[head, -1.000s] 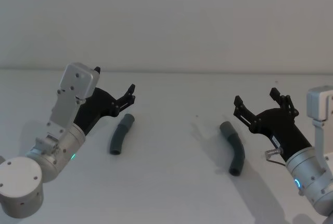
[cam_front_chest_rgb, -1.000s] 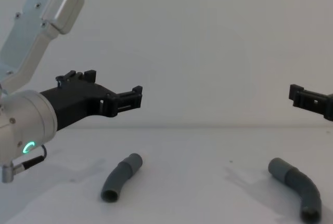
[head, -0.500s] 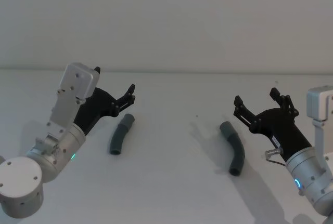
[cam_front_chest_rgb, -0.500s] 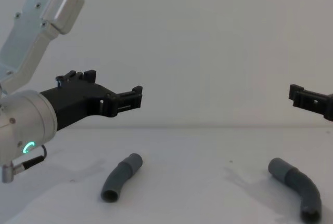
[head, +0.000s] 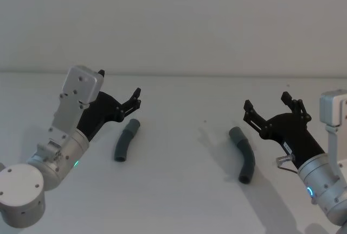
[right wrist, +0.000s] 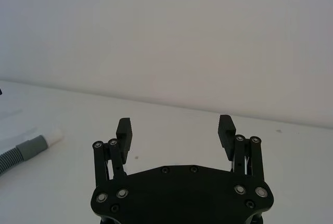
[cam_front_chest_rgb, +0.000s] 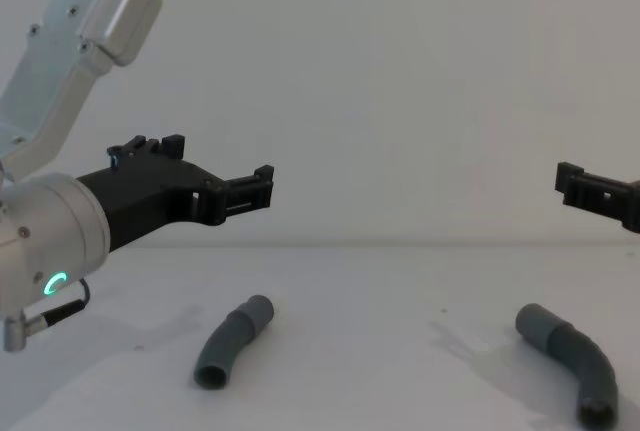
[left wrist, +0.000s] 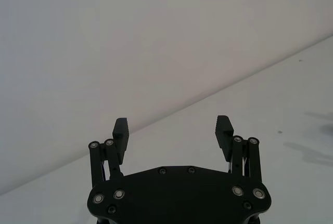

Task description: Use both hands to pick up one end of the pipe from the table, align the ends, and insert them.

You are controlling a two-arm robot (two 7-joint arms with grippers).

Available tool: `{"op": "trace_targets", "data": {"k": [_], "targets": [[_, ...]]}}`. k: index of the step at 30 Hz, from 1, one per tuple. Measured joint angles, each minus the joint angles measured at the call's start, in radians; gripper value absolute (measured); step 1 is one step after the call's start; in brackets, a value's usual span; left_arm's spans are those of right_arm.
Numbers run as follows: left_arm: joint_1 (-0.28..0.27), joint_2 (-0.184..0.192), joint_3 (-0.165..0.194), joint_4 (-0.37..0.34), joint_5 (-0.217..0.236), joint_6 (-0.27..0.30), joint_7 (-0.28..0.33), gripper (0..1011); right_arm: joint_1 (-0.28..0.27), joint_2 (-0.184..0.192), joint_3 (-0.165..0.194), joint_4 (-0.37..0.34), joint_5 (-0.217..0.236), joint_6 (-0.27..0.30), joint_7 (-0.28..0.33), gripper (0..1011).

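**Left hand** (head: 118, 83): black, two-fingered, on a silver-grey arm with a green glowing ring. Fingers spread wide, nothing between them. Held above the worktop, pointing forward and inward.

**Right hand** (head: 268, 103): same pattern, fingers equally wide and empty. Raised on the robot's right, pointing forward and inward.

**Left pipe piece** (head: 126, 140): short, bent, dark-grey ribbed hose. Lies flat, just below and inboard of the left hand's fingertips. Long axis runs from near-left to far-right, with the smooth cuff at the far end. The left hand is much the nearer.

**Right pipe piece** (head: 244, 154): matching bent hose, flat, just inboard of the right hand. Long axis runs roughly near to far, the far end curling inward. The right wrist view shows a grey cuff with a short white spigot (right wrist: 31, 146), probably the left piece's end.

**White matte worktop** (head: 179, 190): carries both pieces, well apart.

**Status:** nothing grasped. Each hand must drop and turn inward across its own piece's axis.
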Motion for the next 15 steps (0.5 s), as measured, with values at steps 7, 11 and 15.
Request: {"op": "trace_targets", "data": {"k": [7,11,15], "targets": [[0.000,0.001,0.000,-0.002,0.000,0.007,-0.002,1001,0.000,0.000,0.000,0.000,0.000,0.000,0.000,1002],[0.000,0.005,0.000,-0.012,-0.002,0.035,-0.010,1001,0.000,0.000,0.000,0.000,0.000,0.000,0.000,1002],[0.001,0.012,-0.001,-0.031,-0.012,0.090,-0.025,1001,0.000,0.000,0.000,0.000,0.000,0.000,0.000,1002]]}}
